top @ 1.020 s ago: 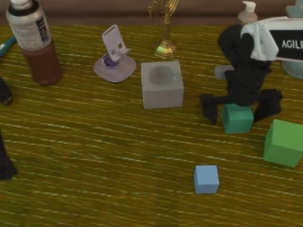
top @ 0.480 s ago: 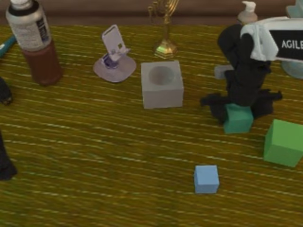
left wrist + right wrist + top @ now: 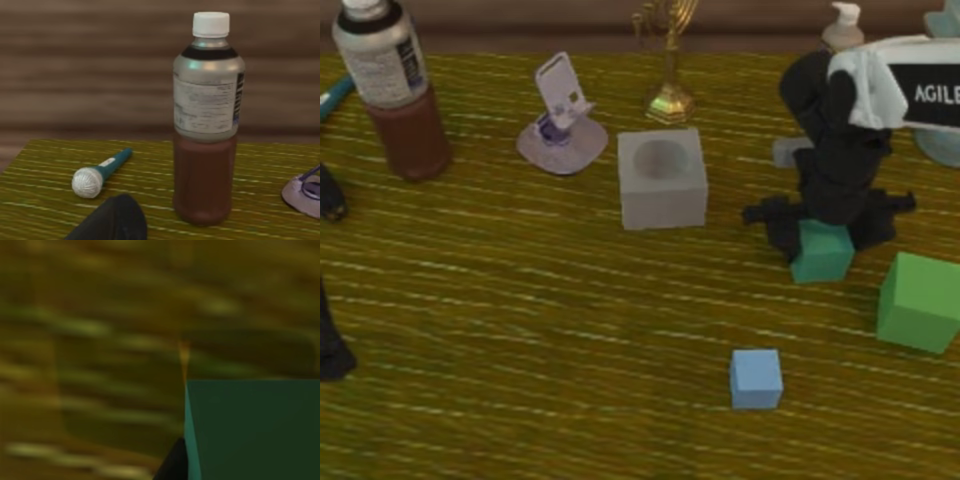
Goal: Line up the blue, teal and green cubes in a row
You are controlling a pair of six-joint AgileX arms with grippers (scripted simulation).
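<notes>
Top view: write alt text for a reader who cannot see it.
The right gripper is closed around the teal cube at the table's right, between the green cube and the grey block. The blue cube sits alone nearer the front edge.

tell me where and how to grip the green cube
Take the green cube from above, tool fingers on its two opposite side faces toward the top view's left and right. It sits flat with bare table around it; the teal cube lies apart on its left.

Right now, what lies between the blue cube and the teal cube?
In the top view, only bare mat separates the blue cube from the teal cube, which the right gripper grips.
</notes>
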